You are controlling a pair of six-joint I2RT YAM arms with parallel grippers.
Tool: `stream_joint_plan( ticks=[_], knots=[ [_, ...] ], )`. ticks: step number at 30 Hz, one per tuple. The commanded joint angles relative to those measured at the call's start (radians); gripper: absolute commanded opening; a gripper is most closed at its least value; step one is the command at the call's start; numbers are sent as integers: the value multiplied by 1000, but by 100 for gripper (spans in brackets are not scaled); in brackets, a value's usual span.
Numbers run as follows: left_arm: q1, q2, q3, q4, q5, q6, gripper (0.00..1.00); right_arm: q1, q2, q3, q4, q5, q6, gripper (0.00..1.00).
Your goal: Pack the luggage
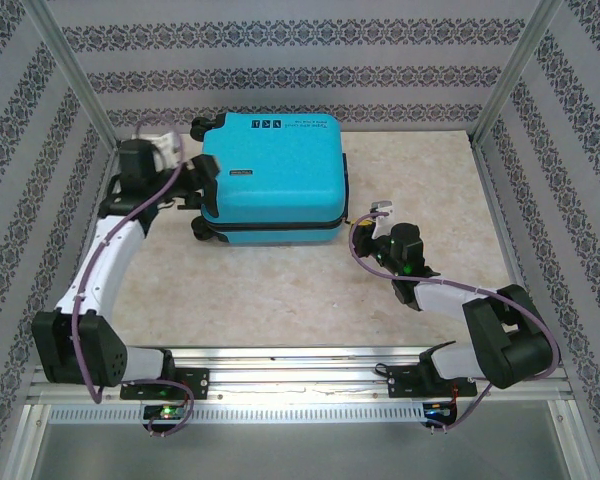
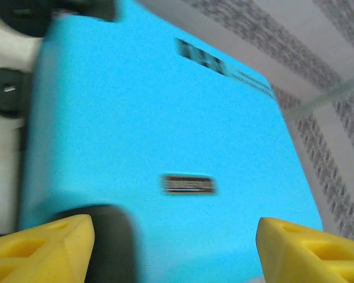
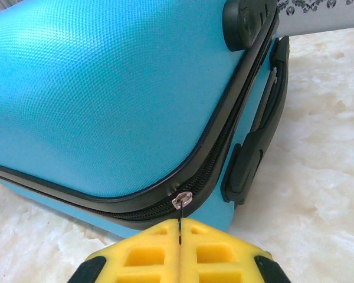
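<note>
Now our turquoise hard-shell suitcase (image 1: 270, 175) lies closed on the marble-patterned table (image 1: 280, 300), long axis left-right. At its near-right corner our right gripper (image 3: 180, 227) pinches the silver zipper pull (image 3: 181, 200); our left gripper (image 2: 171, 236) hovers spread and empty over the shell.

The bench (image 1: 280, 290) has a pale top like stone, with cloudy cream and tan marks. Cloth walls stand on three sides of it: a back wall (image 1: 300, 60), a left wall (image 1: 20, 150) and a right wall (image 1: 580, 150). They are white with grey flowery stripes. A shiny metal post (image 1: 72, 72) goes up from the far left corner of the bench, and a second post (image 1: 515, 72) from the far right corner. A long metal rail (image 1: 300, 362) runs along the near edge. Below it lies a flat grey sheet (image 1: 300, 450).
</note>
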State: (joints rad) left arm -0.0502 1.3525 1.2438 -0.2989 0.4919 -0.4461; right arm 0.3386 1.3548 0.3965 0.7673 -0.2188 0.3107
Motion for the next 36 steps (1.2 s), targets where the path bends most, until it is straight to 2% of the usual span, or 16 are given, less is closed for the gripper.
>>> stream_joint_plan(
  ticks=[1,4,8,10,14,24,30,36],
  knots=[
    [-148,70,123,-194,-256,139,75,10,-11,-10,40,1,7,0],
    [-298,173,253,-272,-405,190,77,13,-6,-13,43,5,17,0],
    [-457,344,448,-355,-525,242,79,13,-5,-16,38,12,30,0],
    [-519,435,560,-402,-580,267,80,14,-5,-18,36,8,36,0],
    [-615,627,821,-523,-715,305,88,16,-5,-25,35,5,44,0],
    [-712,952,1324,-745,-861,358,91,18,3,-28,38,-5,53,0],
    [-726,1011,1370,-769,-894,351,93,21,11,-27,44,-10,57,0],
    [-727,1039,1366,-764,-844,337,93,31,11,-27,44,-13,60,0]
  ],
)
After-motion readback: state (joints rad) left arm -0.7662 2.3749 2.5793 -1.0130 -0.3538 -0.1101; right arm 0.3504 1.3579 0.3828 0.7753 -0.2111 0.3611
